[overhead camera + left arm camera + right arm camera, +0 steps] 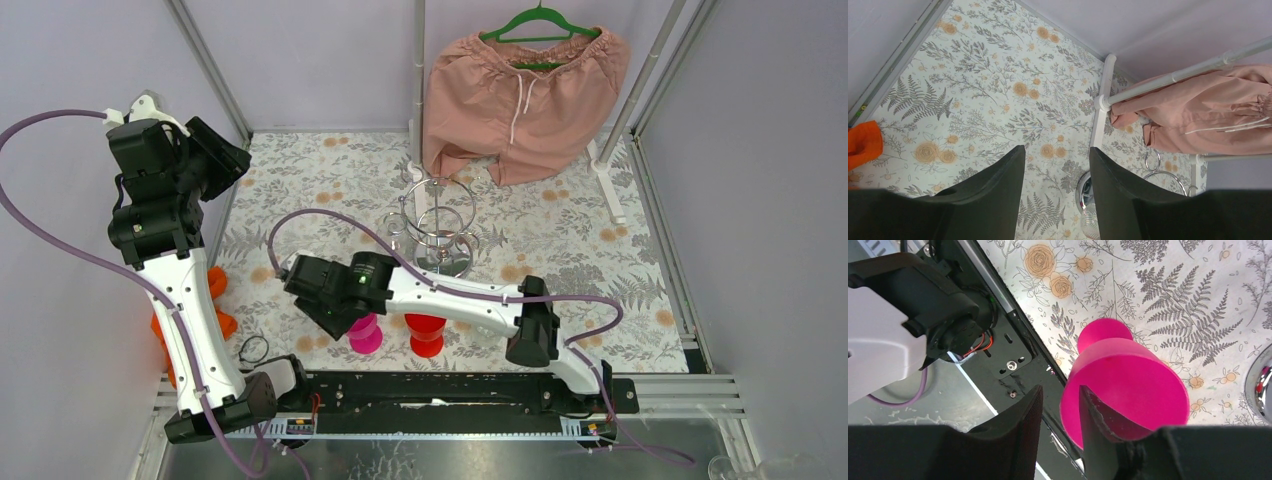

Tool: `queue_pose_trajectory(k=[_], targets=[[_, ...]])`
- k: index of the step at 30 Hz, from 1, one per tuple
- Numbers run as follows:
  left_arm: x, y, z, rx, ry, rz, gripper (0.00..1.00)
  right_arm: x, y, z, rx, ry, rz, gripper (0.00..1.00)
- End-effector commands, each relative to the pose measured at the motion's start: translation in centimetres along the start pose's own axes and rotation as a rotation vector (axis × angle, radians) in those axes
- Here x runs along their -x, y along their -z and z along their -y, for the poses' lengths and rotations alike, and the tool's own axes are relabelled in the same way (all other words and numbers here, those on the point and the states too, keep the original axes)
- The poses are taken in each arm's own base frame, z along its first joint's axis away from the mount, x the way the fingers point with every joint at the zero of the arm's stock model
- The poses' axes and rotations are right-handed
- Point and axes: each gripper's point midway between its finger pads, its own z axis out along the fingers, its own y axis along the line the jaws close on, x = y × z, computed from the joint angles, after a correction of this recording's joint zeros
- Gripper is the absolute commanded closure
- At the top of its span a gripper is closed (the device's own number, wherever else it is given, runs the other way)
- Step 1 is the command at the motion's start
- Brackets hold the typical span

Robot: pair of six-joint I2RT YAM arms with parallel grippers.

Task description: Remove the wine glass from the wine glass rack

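The chrome wine glass rack (440, 225) stands mid-table; its base (1083, 191) and rings show in the left wrist view, its base edge (1260, 382) in the right wrist view. A magenta wine glass (365, 335) and a red wine glass (427, 335) stand on the table near the front. My right gripper (342, 318) hangs over the magenta glass (1128, 375); its jaws (1060, 390) straddle the rim, one finger inside the bowl, with a gap showing. My left gripper (225, 160) is open and empty, raised at the back left (1057, 155). A clear ribbed glass (1089, 220) shows by the rack base.
Pink shorts (525, 90) hang on a green hanger from a white pole stand (418, 90) behind the rack. An orange object (215, 295) lies at the left edge. A black rail (440, 390) runs along the near edge.
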Motion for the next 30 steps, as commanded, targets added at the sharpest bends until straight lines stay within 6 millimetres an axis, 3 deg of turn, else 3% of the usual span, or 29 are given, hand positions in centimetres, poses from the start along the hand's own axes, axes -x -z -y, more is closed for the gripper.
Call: queue_pose_trajectory(k=[1,9,17,21,30], targets=[[0.5,0.3,-0.1,0.0,-0.023,0.022,0.42,2.9,5.9,-0.1,0.012,-0.018,0.136,0.6],[0.1,0.1,0.7,-0.046,-0.013,-0.001,0.42,4.6,10.0,1.5,-0.045,-0.03,0.246,0.59],[-1.7,-0.7,2.9,-0.204,0.013,-0.088,0.43,5.2,15.9,5.4,-0.192,-0.088,0.394,0.57],[-2.2,-0.9,3.2,-0.231,0.016,-0.106,0.43,5.0,19.0,7.4,-0.257,-0.129,0.47,0.56],[-4.7,-0.1,5.8,-0.428,0.053,-0.22,0.43,3.1,25.3,11.9,-0.391,-0.225,0.621,0.48]])
